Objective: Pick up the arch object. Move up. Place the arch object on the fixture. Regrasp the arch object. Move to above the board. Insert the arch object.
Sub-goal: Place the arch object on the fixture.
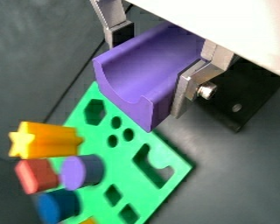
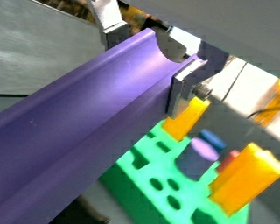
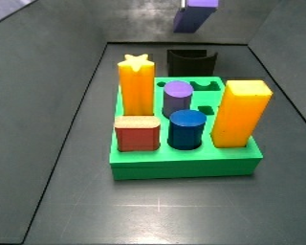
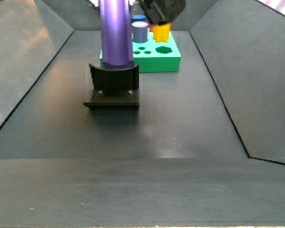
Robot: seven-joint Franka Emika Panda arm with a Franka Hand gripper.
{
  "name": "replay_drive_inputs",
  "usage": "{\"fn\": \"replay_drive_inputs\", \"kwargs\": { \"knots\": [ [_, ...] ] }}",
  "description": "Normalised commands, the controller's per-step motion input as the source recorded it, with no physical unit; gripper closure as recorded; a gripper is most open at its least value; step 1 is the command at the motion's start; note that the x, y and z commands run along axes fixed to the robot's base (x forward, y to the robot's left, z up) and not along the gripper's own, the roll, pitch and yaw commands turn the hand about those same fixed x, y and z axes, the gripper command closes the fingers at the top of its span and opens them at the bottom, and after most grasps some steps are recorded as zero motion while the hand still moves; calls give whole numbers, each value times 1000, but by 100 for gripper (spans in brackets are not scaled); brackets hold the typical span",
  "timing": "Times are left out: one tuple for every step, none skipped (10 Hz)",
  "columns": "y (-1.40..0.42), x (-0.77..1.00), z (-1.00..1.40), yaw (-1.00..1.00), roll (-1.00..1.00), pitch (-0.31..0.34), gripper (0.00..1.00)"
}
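The pincer [image 1: 154,63] is shut on the purple arch block [image 1: 143,74], one silver finger [image 1: 192,86] on each side. The block stands upright in a side view [image 4: 115,31], above the black fixture [image 4: 113,87]. Behind it sits one green board [image 3: 182,153] with five pegs.

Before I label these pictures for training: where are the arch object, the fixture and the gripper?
arch object [image 4: 114,31]: side view, its upright purple side.
fixture [image 4: 114,82]: side view, its black front face.
gripper [image 1: 154,66]: wrist view, between the fingertips, shut on the arch object.
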Motion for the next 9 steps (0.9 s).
{"fn": "replay_drive_inputs", "kwargs": {
  "knots": [
    [38,65,-11,-243,-826,94,100],
    [41,67,-12,-235,-632,50,100],
    [39,64,-12,-210,-374,-7,100],
    [22,55,5,-182,-241,-43,100],
    [21,78,-1000,-205,-146,-48,100],
    [23,79,-1000,-187,-133,-60,100],
    [25,105,-1000,-123,-104,-100,100],
    [24,104,-1000,-102,-89,-113,100],
    [17,106,-1000,-56,-67,-133,100]
  ]
}}
